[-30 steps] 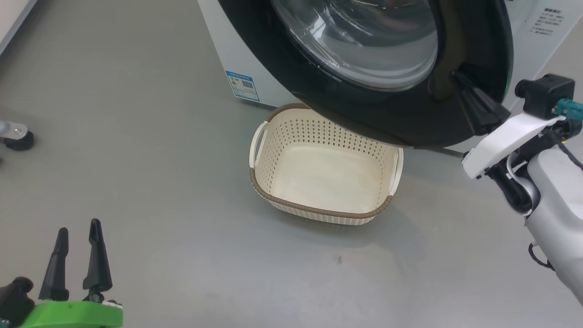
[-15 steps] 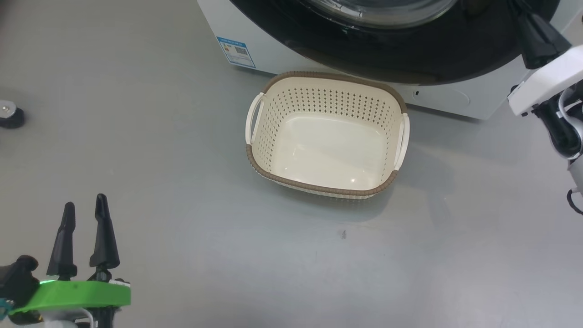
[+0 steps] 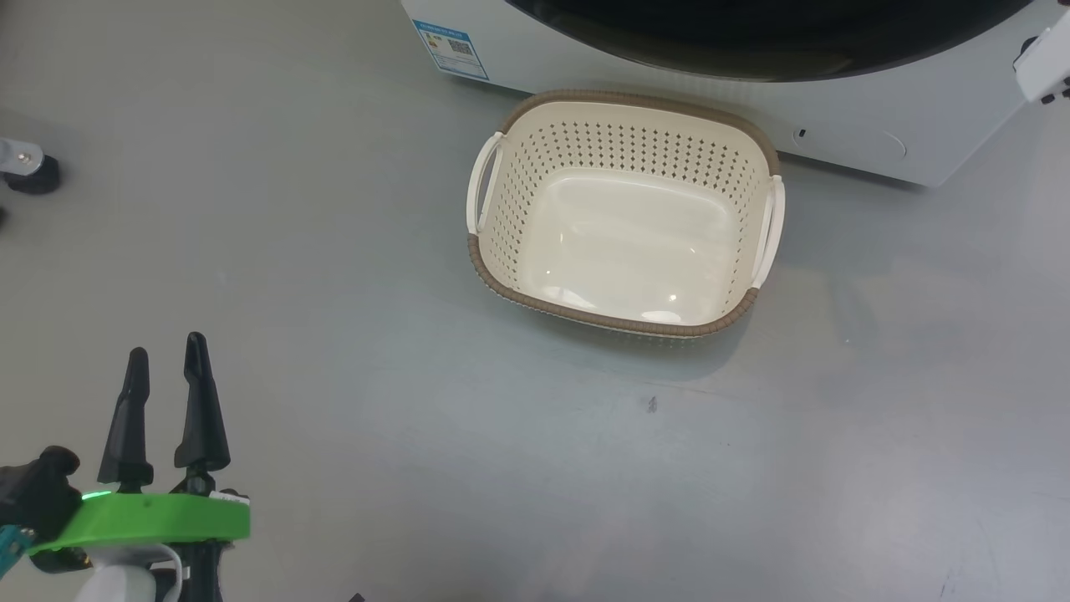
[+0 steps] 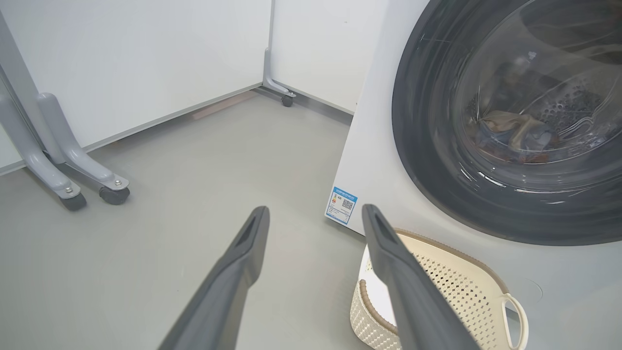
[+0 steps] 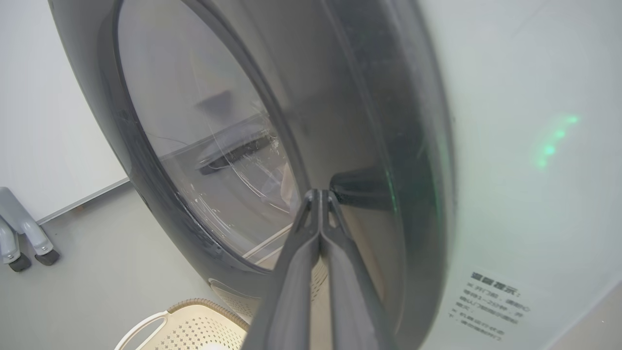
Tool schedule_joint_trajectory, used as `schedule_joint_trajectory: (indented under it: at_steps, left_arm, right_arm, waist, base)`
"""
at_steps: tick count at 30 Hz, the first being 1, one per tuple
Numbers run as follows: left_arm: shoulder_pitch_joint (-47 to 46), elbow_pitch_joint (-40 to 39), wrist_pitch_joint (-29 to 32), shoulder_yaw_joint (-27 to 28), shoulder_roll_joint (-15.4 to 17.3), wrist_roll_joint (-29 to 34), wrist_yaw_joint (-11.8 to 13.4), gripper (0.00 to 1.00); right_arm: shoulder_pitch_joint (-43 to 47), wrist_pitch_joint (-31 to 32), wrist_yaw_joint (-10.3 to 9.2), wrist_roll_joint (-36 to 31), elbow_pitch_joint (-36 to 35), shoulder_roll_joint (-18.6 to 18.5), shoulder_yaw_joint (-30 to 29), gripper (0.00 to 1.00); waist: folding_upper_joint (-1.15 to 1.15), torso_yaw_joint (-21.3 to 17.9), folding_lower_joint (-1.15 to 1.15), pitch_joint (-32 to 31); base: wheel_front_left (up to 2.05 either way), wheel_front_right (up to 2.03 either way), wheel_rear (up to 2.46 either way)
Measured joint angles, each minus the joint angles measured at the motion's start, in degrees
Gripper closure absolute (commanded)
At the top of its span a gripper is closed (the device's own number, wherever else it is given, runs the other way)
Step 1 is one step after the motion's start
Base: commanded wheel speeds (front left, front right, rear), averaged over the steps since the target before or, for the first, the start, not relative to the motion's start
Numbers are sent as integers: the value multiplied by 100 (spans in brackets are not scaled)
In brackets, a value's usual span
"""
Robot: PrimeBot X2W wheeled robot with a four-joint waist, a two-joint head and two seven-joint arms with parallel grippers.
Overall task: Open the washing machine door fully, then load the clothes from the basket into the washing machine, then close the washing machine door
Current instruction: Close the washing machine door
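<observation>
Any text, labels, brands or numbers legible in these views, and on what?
Blue label sticker, lower front corner of the washing machine: QR code and print, too small to read.
Printed notice on its white front: lines of characters, too blurred to read.
Nothing else legible.

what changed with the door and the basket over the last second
The washing machine door swung in from above the basket to the front of the washing machine, pushed by the shut right gripper at its rim. The head camera shifted too. The basket stayed empty on the floor; the left gripper stayed open, holding nothing.
</observation>
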Motion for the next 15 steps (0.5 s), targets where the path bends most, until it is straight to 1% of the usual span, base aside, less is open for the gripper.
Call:
schedule_joint_trajectory:
  at_steps: [7,15]
  left_arm:
    - [-73,112,0,3,-71,0,0,0]
    - [-82,143,0,35,-73,0,0,0]
  right_arm:
    - [-108,2,-18,-30,231,57,-18,100]
    - [-111,-1,-58,-30,449,180,-10,100]
  waist:
    - [0,47,0,12]
    - [0,48,0,-41]
  base:
    - [0,0,0]
    - [0,0,0]
